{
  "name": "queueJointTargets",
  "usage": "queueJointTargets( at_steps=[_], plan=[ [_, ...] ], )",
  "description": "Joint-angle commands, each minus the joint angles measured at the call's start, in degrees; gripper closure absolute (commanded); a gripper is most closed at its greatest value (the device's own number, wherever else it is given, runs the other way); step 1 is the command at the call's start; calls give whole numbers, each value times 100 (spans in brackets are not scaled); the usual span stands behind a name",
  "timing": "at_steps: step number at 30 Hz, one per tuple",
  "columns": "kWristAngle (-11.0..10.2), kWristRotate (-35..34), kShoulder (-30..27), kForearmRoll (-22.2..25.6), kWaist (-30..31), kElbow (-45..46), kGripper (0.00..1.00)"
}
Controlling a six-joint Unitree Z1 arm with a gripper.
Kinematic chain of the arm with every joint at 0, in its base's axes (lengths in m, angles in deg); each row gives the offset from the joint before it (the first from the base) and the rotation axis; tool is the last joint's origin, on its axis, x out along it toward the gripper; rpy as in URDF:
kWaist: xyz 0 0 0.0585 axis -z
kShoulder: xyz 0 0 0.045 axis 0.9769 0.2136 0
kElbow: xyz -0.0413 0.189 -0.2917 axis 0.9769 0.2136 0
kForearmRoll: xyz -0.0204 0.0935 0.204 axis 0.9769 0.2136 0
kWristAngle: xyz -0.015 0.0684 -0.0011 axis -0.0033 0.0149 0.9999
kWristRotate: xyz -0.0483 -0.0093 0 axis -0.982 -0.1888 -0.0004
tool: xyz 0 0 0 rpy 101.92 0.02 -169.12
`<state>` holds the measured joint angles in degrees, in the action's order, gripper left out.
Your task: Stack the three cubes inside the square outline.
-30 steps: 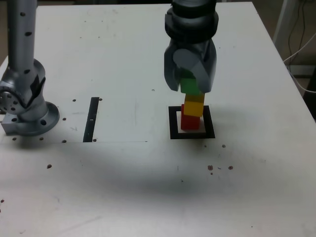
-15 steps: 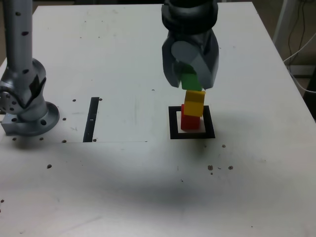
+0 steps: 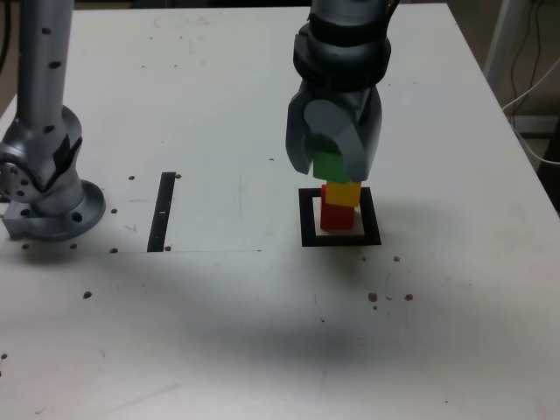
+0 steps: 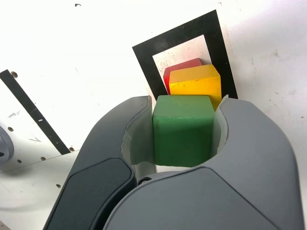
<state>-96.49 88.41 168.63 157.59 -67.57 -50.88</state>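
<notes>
Squarely green cube (image 4: pixel 183 129) between pincer (image 4: pixel 180 136) jaws

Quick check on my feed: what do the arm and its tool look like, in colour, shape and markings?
The tool is dark grey plastic with two broad, rounded, shell-like halves and paler grey inner linings, hung from a ribbed, dark cylindrical wrist. The arm's base column at the exterior view's left is light silver-grey metal with small dark screw holes, a black panel and a round flanged foot. No cables show.

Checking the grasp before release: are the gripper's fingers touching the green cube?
Touching. In the wrist view the green cube sits squeezed between both fingers of the gripper, with no gap on either side.
</notes>
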Motion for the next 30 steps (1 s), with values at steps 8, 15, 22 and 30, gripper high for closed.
queueJointTargets(
  at_steps=[8, 15, 22, 30],
  plan=[
    [-71, -6, -143, 10, 10, -42, 19],
    [-196, -6, -262, -2, 10, -29, 1],
    [-289, -28, -388, -14, 10, 58, 1],
    [-131, -85, -1194, 224, 15, 452, 1]
  ],
)
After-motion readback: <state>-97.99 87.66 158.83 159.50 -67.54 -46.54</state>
